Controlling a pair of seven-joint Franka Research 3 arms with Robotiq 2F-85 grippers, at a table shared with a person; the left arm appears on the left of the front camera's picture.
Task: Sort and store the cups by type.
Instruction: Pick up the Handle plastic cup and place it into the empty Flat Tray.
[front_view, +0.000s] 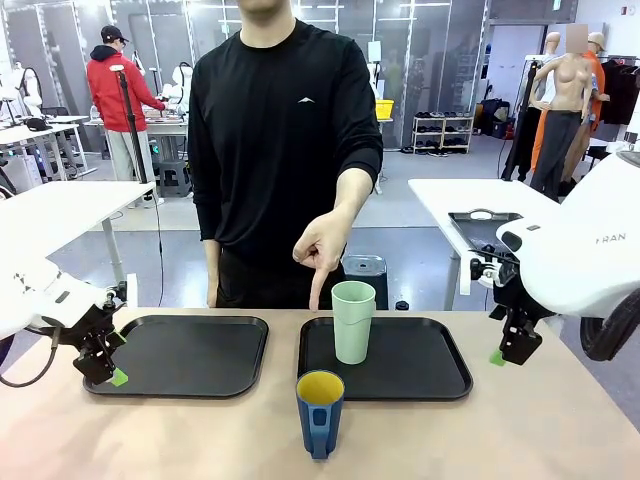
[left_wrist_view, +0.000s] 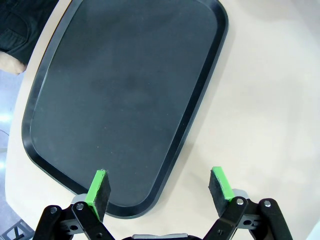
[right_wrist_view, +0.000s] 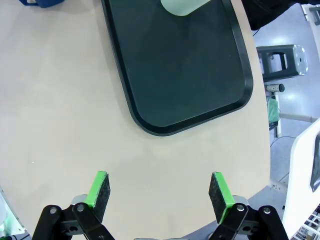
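A tall mint-green tumbler stands upright on the right black tray; its base shows at the top of the right wrist view. The dark blue cup with a yellow inside stands on the bare table in front of that tray, and a blue sliver of it shows in the right wrist view. A person's hand points a finger down just left of the tumbler. My left gripper hangs open over the left tray's near corner. My right gripper is open above bare table right of the right tray.
The left black tray has nothing on it. The person stands at the far edge, behind the gap between the trays. Bare wooden table lies in front of both trays and around the blue cup.
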